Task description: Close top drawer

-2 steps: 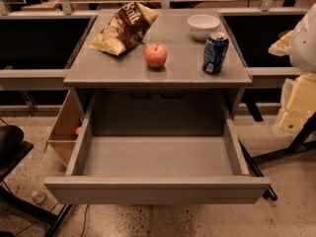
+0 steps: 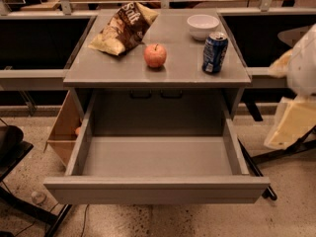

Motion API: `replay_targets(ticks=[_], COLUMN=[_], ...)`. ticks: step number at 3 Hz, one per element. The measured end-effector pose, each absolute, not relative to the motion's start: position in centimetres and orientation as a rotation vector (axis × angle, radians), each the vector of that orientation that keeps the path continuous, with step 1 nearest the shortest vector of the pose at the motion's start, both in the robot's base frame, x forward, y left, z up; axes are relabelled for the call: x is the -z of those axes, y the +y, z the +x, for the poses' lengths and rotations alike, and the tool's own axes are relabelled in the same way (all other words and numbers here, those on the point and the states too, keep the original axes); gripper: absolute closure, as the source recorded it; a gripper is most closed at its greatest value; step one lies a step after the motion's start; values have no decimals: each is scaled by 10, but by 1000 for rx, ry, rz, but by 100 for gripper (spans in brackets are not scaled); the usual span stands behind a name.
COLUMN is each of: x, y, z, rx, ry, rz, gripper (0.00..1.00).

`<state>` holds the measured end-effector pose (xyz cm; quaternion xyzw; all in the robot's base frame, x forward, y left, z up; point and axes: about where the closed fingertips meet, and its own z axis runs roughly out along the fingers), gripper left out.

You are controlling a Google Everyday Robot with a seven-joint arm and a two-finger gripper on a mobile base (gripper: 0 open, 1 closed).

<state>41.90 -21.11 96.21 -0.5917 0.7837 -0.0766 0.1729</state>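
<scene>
Speckled flooring surrounds the grey cabinet (image 2: 158, 70). At the right edge the arm (image 2: 302, 58) hangs blurred, its gripper (image 2: 291, 125) beside the cabinet, apart from the top drawer (image 2: 157, 189) — still mostly open. That drawer stands pulled far out, showing only its grey floor — chip bag (image 2: 123, 29), apple (image 2: 155, 56), soda can (image 2: 215, 52) and white bowl (image 2: 203, 25) sit on top.

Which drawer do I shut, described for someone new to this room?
Find the grey cabinet with an apple, soda can and white bowl on top. Directly under that top, the top drawer juts toward the camera: a wide, handleless grey box, open and empty, unlike the cardboard box at its left. The gripper is at the right edge.
</scene>
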Motion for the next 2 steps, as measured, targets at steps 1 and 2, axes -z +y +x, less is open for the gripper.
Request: replay_targets(ticks=[1, 2], x=[-919, -857], y=[-213, -215], z=[393, 374], rx=[219, 167], ry=[2224, 2248], rz=[-1635, -1573], gripper=[42, 65])
